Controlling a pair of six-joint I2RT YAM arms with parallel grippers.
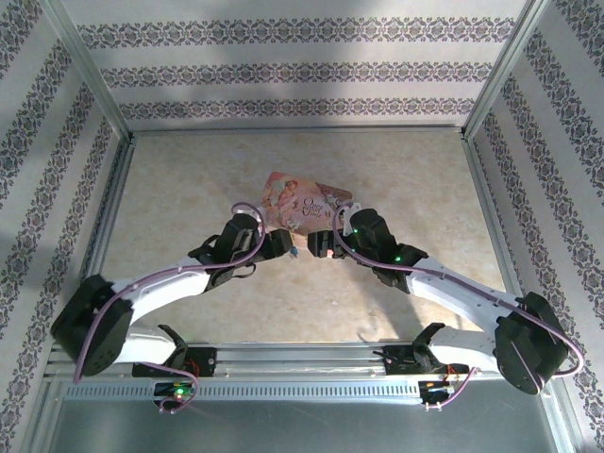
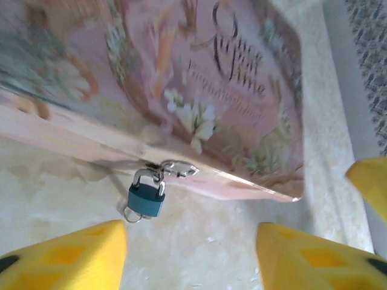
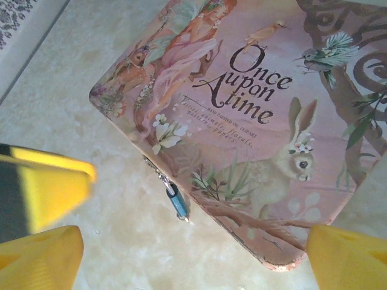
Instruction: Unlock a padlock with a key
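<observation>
Padlock [image 2: 146, 199] hanging from tin [image 2: 230, 90], just ahead of left hand [image 2: 190, 248]

Both arms extend forward and angle inward toward the midline. The left gripper [image 1: 286, 243] and the right gripper [image 1: 319, 246] sit near each other, the left with jaws about half open, the right with jaws spread wide

tin [image 3: 260, 121] pink, rabbit-bird-flower print, dark lettering | padlock [image 2: 146, 199] teal-blue body, silver shackle | my fingers [image 2: 66, 257] yellow | table [image 1: 189, 189] beige, marbled | walls [image 1: 302, 71] white, dark floral stripes | my arms [image 1: 179, 288] white, black joints | my cables [image 1: 242, 207] purple
</observation>
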